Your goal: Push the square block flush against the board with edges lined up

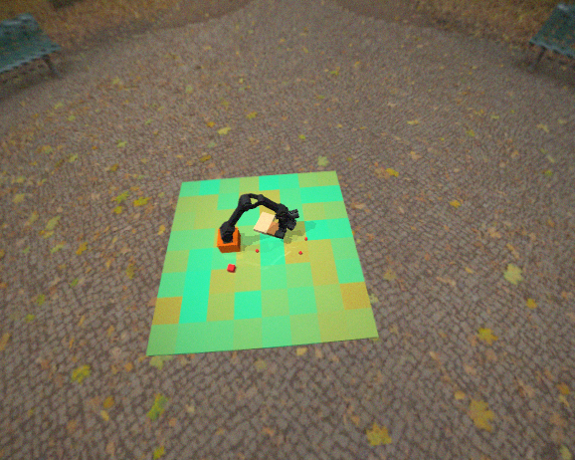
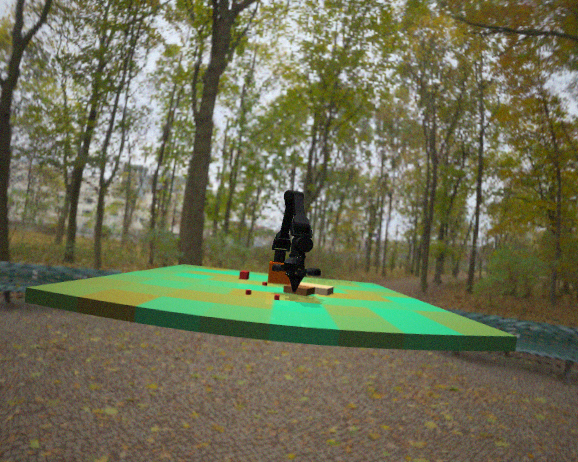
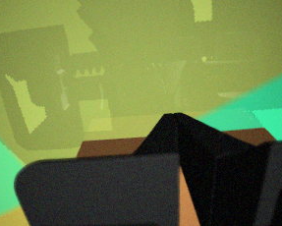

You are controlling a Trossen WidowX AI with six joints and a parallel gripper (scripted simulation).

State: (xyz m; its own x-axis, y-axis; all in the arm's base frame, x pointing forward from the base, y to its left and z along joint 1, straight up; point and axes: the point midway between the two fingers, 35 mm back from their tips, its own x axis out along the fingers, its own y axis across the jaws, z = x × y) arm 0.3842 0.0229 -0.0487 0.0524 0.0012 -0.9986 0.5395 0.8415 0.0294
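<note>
A pale cream board point(image 1: 266, 222) point(image 2: 324, 289) lies flat on the mat. An orange-brown block point(image 1: 273, 228) point(image 2: 298, 289) point(image 3: 113, 146) lies beside it, on the gripper side. They look very close or touching; the arm partly covers the block, so I cannot tell whether their edges are even. My gripper point(image 2: 295, 291) point(image 3: 172, 122) is shut and empty, pointing down. Its tips are low at the block's outer side, away from the board. Contact with the block is unclear. In the wrist view the fingers cover the middle of the block.
The arm stands on an orange base point(image 1: 228, 241) point(image 2: 277, 274). A red cube point(image 1: 231, 268) point(image 2: 244, 275) lies near the base. Small red pieces point(image 1: 257, 251) point(image 1: 300, 253) point(image 1: 305, 239) lie on the patchwork mat point(image 1: 275, 304).
</note>
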